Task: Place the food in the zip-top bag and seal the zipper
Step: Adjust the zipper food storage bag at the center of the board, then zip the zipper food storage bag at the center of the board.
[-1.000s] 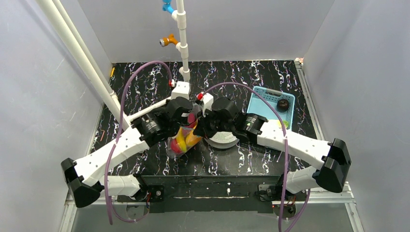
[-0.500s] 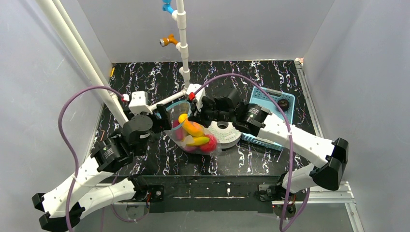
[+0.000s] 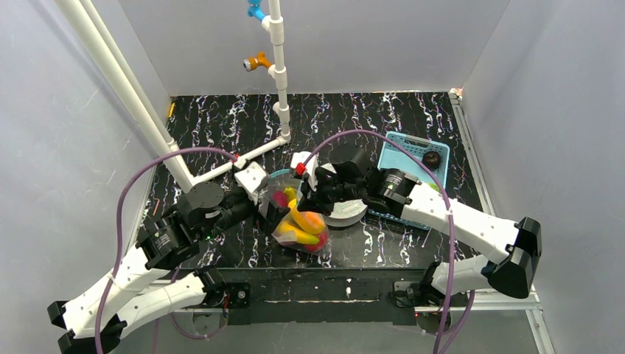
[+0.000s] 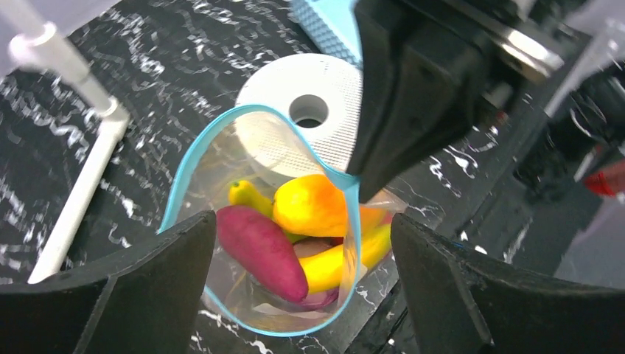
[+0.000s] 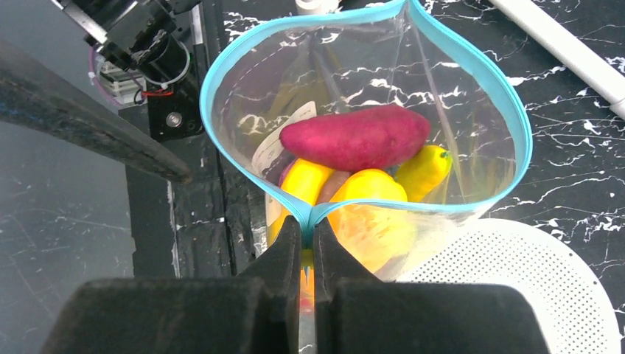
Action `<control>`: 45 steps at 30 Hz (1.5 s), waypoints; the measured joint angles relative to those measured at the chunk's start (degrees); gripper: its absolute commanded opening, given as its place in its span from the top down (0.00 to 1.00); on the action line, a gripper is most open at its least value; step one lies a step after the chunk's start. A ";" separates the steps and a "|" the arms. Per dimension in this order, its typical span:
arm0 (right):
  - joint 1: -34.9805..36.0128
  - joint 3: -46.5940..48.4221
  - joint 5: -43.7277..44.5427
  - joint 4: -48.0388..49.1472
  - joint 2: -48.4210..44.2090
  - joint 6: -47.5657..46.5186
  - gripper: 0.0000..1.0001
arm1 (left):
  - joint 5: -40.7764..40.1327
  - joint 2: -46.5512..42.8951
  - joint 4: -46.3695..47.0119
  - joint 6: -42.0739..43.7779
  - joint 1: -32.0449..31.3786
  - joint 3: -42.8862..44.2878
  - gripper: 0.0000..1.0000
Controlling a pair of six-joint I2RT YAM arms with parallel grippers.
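At scene centre, my right gripper (image 5: 307,232) pinches teal-blue zipper strip (image 5: 528,136) of clear plastic bag (image 3: 298,221), left gripper (image 4: 302,276) open.

My left arm (image 3: 140,269) rises from its base at the near left corner, folds at the elbow and reaches inward toward the middle. My left gripper (image 4: 304,225) stands wide open, its two dark fingers (image 4: 147,287) spread far apart and touching nothing. My right arm (image 3: 457,221) comes in from the opposite side, forearm running leftward and slightly away from me. My right gripper (image 5: 307,228) is closed tight, its fingertips pressed together and pinching the zipper (image 5: 398,209) between them. The two grippers face each other, near but apart.
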 measured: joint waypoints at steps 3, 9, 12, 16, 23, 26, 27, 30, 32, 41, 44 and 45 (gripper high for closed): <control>0.00 -1.07 -0.59 0.24 -1.36 0.55 0.99 | 5.93 -1.48 0.85 4.17 0.00 -2.01 0.22; 0.00 -1.52 -0.87 0.93 -1.55 1.16 0.99 | 12.27 -0.70 2.04 8.31 -0.01 -4.55 0.39; 0.00 -1.57 -1.04 0.97 -1.55 1.40 0.99 | 12.67 1.00 3.43 9.16 -0.01 -6.14 0.50; 0.00 -2.59 -1.04 1.57 -2.08 1.93 0.99 | 11.67 4.39 5.01 9.63 0.00 -7.01 0.77; -0.02 -5.70 1.66 3.58 -4.35 4.20 0.52 | 10.45 9.08 5.74 10.17 -0.04 -6.70 1.00; -0.02 -9.53 4.09 6.82 -6.88 7.64 0.32 | 9.99 8.76 5.94 9.73 -0.02 -6.70 1.00; -0.02 -10.88 4.77 7.78 -7.91 8.72 0.29 | 9.87 8.46 6.14 9.39 -0.02 -6.70 1.00; -0.03 -15.24 6.25 12.51 -11.20 12.51 0.28 | 9.85 7.37 6.90 8.34 -0.02 -6.70 1.00; -0.02 -17.03 7.05 14.70 -12.39 14.74 0.30 | 9.87 6.86 7.38 7.65 -0.02 -6.70 1.00; -0.02 -16.95 8.18 17.29 -10.73 16.92 0.54 | 10.53 6.63 7.68 5.93 -0.02 -6.70 1.00; -0.02 -16.23 8.66 16.91 -10.09 16.02 0.56 | 10.50 6.50 7.68 5.73 -0.02 -6.72 1.00; -0.02 -16.20 8.72 16.96 -10.09 15.68 0.56 | 10.48 6.34 7.68 5.51 -0.02 -6.72 1.00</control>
